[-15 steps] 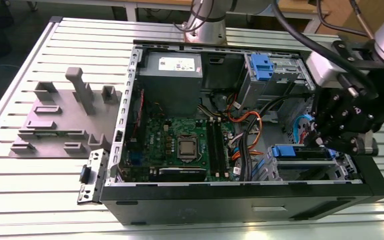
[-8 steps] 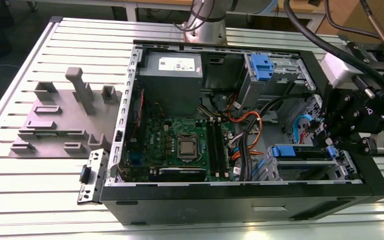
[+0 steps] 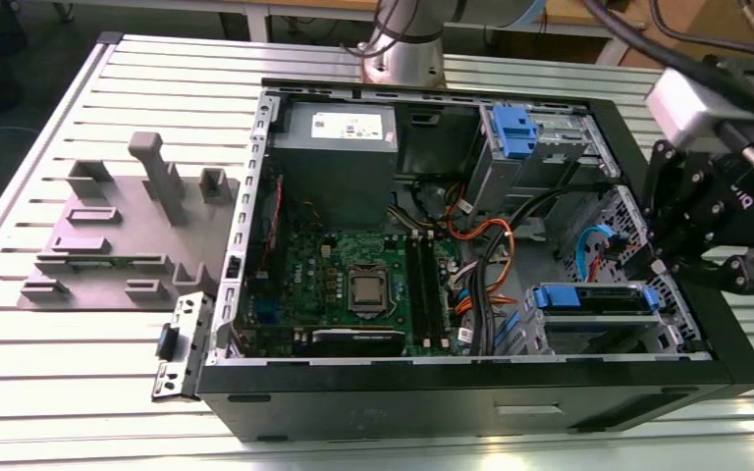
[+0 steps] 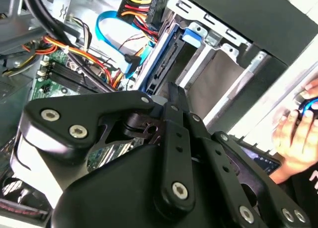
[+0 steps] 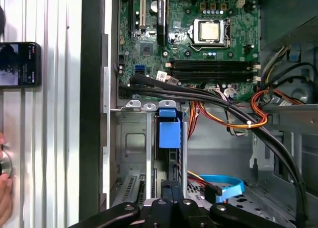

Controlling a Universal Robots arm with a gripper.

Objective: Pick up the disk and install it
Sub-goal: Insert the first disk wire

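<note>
The disk (image 3: 596, 297) sits in the drive bay at the open computer case's near corner on the exterior view's right, its blue end tab (image 3: 568, 295) facing the motherboard. In the first wrist view the disk's blue tab (image 5: 169, 126) stands edge-on in the bay slot. In the second wrist view the blue tab (image 4: 192, 35) and side rail (image 4: 158, 64) show in the cage. My black gripper (image 3: 667, 258) hovers at that corner, just above and outside the bay. Its fingers (image 4: 172, 92) are pressed together, with nothing visible between them, tips close to the disk's rear end (image 5: 171, 185).
Black, orange and blue cables (image 5: 233, 116) run beside the bay. A second blue caddy (image 3: 513, 131) sits in the far bay, next to the grey power supply (image 3: 338, 132). A phone (image 5: 20, 64) lies on the slatted table (image 3: 76, 334) by a person's hand (image 4: 297, 133). Grey fixtures (image 3: 129, 226) stand at the exterior view's left.
</note>
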